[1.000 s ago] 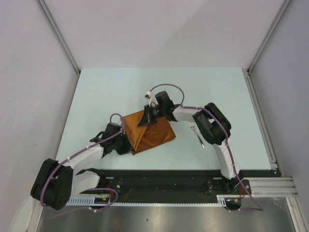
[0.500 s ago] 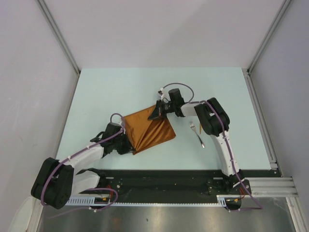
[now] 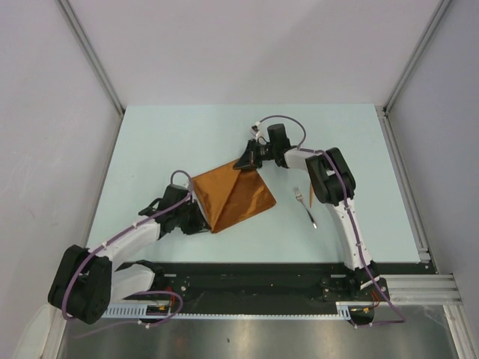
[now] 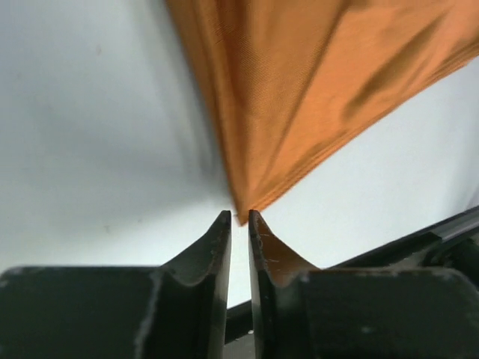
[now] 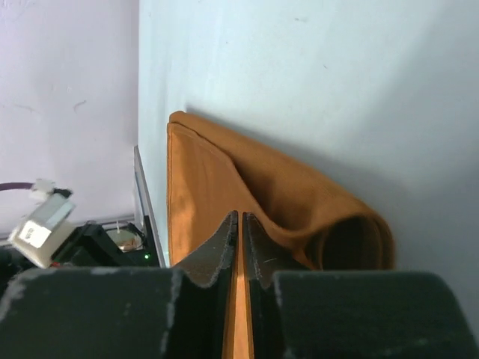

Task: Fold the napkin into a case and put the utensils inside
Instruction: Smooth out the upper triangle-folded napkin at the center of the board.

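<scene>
Napkin [image 3: 232, 196] pulled farther, right jaws clamping it; wrist view shows left jaws seemingly parted.

Left arm [image 3: 126, 239] low, stretched fwd to the near-left corner of the napkin [image 3: 233, 196]. Left gripper [image 4: 239, 215]: jaws a sliver apart, corner tip right at their mouth; pinched or not, can't tell. Right arm [image 3: 350, 228] up from its base, elbow bent right of the napkin, wrist reaching back left to its far corner. Right gripper [image 5: 240, 218] nipped tight w/ cloth between the jaws.
</scene>
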`<state>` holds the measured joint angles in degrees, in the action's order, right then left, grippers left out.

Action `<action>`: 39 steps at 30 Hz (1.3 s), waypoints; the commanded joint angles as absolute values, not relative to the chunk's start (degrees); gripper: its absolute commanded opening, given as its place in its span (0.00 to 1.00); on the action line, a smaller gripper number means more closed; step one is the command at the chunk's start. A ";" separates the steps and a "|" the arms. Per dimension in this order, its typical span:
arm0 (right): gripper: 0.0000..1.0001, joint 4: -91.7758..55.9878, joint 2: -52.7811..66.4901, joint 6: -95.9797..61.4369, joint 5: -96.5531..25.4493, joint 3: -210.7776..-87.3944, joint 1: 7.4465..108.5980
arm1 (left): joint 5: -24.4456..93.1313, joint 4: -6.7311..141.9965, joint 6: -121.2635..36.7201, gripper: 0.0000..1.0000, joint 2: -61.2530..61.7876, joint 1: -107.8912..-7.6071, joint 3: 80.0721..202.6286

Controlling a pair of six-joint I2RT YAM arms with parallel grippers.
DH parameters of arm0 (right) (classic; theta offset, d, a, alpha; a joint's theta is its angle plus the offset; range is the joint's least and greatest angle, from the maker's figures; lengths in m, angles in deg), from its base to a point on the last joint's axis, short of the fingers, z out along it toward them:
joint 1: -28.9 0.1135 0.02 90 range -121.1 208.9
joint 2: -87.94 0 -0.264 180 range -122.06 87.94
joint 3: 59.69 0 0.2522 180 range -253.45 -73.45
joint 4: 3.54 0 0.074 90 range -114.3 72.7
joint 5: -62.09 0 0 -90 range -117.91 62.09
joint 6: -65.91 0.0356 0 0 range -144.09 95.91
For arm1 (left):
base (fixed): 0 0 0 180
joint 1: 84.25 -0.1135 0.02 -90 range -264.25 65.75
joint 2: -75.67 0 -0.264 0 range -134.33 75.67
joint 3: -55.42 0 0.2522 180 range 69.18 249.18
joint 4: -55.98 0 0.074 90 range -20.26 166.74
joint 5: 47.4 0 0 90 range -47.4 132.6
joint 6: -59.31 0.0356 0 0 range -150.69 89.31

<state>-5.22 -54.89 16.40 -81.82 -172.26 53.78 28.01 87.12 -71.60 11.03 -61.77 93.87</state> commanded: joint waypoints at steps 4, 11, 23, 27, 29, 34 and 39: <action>0.18 -16.82 -41.71 10.64 -75.56 -168.73 53.42 | 25.64 91.27 -70.16 0.38 13.89 -64.11 104.24; 0.36 -28.54 -34.24 0.88 -68.00 -163.37 54.56 | 17.57 88.82 -66.47 0.54 8.10 -75.97 109.16; 0.53 -37.52 -25.80 -8.44 -51.20 -149.76 52.36 | 15.62 90.39 -61.19 0.68 -9.48 -87.32 122.00; 0.56 -35.06 -24.48 -7.56 -51.03 -144.58 52.97 | 16.32 88.99 -61.89 0.71 -13.26 -87.50 122.53; 0.56 -34.09 -24.04 -7.04 -50.68 -142.98 53.68 | 16.06 88.02 -62.24 0.71 -14.50 -87.59 122.53; 0.54 -29.70 -21.68 -3.26 -52.52 -137.45 57.89 | 16.58 86.70 -63.21 0.71 -17.14 -87.50 122.88; 0.54 -30.20 -18.42 -2.19 -47.45 -137.08 58.25 | 18.26 86.52 -63.65 0.71 -18.28 -87.41 124.02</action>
<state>-27.58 -20.46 -2.79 -53.30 -137.85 57.74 17.13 88.57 -63.27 -17.54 -87.28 120.91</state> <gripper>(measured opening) 0.541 0.712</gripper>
